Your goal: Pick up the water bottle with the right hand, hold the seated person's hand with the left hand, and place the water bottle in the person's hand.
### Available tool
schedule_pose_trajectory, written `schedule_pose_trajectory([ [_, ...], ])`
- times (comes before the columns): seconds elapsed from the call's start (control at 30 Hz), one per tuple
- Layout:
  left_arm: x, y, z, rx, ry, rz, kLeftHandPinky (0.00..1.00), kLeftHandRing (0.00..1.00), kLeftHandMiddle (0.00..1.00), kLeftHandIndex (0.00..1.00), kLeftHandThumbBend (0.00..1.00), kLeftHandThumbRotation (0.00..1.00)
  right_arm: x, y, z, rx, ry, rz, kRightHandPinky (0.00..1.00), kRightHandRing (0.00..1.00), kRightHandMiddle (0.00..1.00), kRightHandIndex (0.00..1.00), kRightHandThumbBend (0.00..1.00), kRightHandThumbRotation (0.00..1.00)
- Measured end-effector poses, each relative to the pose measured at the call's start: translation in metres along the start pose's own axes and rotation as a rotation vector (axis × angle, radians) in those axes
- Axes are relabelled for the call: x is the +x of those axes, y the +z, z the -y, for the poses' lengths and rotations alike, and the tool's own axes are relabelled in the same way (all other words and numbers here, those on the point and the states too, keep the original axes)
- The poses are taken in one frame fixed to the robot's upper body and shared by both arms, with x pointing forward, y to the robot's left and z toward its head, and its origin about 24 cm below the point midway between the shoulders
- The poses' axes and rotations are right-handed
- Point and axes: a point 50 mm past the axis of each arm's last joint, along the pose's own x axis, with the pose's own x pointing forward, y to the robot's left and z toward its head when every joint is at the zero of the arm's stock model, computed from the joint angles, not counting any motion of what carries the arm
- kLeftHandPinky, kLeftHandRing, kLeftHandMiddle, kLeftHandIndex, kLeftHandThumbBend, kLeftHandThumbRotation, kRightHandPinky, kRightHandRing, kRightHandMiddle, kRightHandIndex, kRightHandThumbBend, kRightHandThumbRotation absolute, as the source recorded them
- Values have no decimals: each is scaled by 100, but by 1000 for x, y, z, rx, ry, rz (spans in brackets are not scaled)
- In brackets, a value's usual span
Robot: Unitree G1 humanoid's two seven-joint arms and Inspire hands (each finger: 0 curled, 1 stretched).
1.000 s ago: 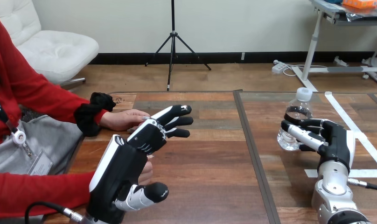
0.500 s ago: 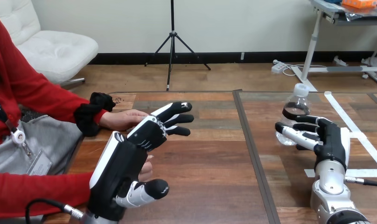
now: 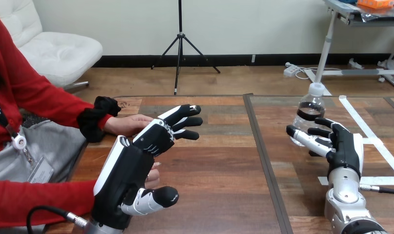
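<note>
Clear water bottle (image 3: 309, 113) nearly upright over right part of table (image 3: 219, 165), being released from the opening grip of right hand (image 3: 342, 146), white tape line (image 3: 357, 117) just beside, bare wood leftward, left hand (image 3: 131, 165) straight-fingered, holding nothing, beside person's hand (image 3: 129, 125).

The table (image 3: 219, 165) was dark wood planks with a smooth, faintly shiny finish, crossed by matt white tape (image 3: 387, 180). The bottle (image 3: 309, 103) was clear glossy plastic with a white cap. The left hand (image 3: 131, 170) and right hand (image 3: 344, 146) were glossy black plastic with smooth white shells. The right forearm (image 3: 346, 195) was silver metal.
</note>
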Motion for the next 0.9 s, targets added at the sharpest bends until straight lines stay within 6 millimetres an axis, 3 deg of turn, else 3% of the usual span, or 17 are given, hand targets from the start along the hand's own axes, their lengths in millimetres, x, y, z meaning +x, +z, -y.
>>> schedule_pose_trajectory([
  [0.9,3,-3,-2,9,-1,-8,71,81,86,84,100,79,0,0,0,-12,5,-4,49,57,64,76,100,35],
])
